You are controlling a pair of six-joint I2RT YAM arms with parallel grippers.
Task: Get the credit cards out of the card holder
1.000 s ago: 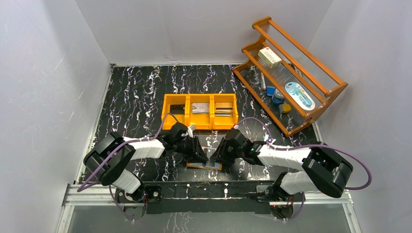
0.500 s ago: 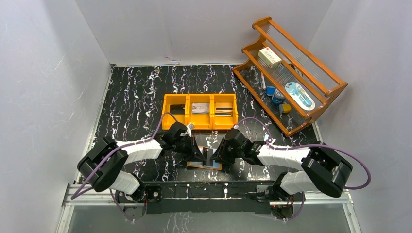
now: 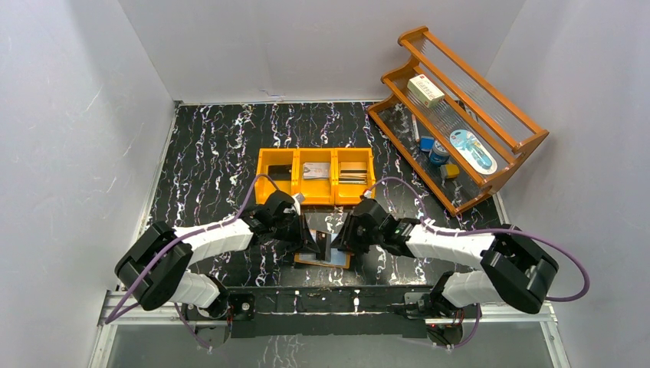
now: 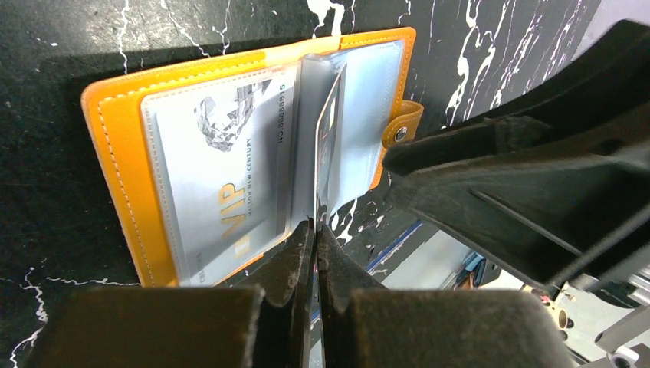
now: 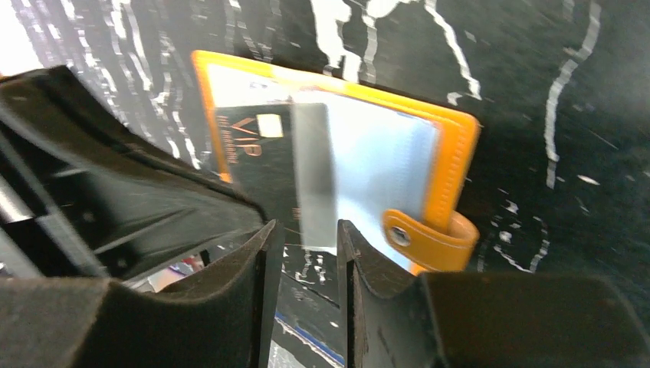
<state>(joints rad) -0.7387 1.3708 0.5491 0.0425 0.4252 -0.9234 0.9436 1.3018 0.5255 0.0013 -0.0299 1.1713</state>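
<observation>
The orange card holder (image 4: 115, 169) lies open on the black table near the front edge (image 3: 323, 261). Its left clear sleeve holds a silver VIP credit card (image 4: 222, 176). A middle sleeve leaf (image 4: 328, 146) stands up edge-on with a card in it. My left gripper (image 4: 313, 227) is shut on the near edge of that leaf. My right gripper (image 5: 305, 228) is open, its jaws either side of the grey upright leaf (image 5: 314, 184); I cannot tell if they touch it. The strap tab (image 5: 429, 234) lies to its right. Both grippers meet over the holder in the top view.
An orange three-compartment bin (image 3: 315, 176) sits just behind the holder, with flat cards in its middle and right compartments. A wooden rack (image 3: 460, 115) with a white box and small items stands at the back right. White walls close in the table.
My left gripper has shut on the sleeve leaf and raised it upright from the open holder. The right gripper has narrowed a little and edged toward the leaf.
</observation>
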